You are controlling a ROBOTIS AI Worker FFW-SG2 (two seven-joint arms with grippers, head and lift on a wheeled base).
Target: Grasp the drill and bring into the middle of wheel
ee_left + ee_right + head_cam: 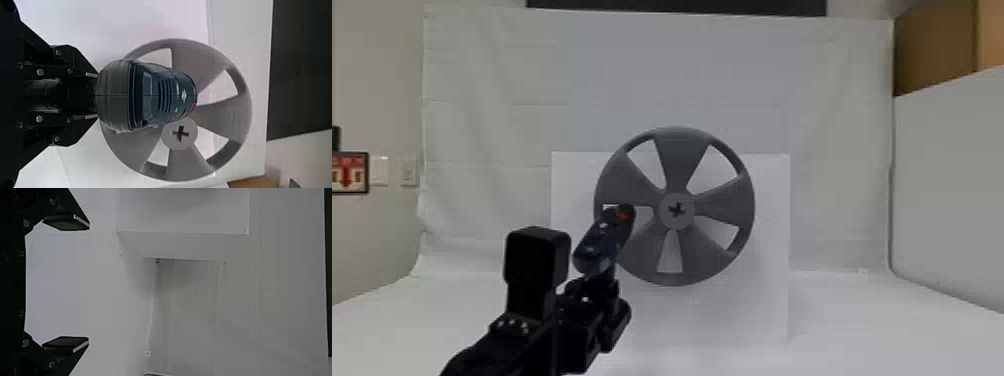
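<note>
Gripper on the left (593, 286), black, reaches in from the near edge, its fingers closed on the drill (602, 246), which is dark blue with a red patch at its nose. The right gripper (88, 284), in its own wrist view, has its two flat fingers spread wide with nothing between them. The drill is in front of the left part of a gray wheel (679, 160), left of the hub (668, 219); I cannot tell whether it touches the wheel. The hub has a cross-shaped opening. Behind the wheel stands a white panel (772, 210), and beyond it hangs a pale cloth (672, 65). At far left, a sign (350, 187) bears a red arrow.
</note>
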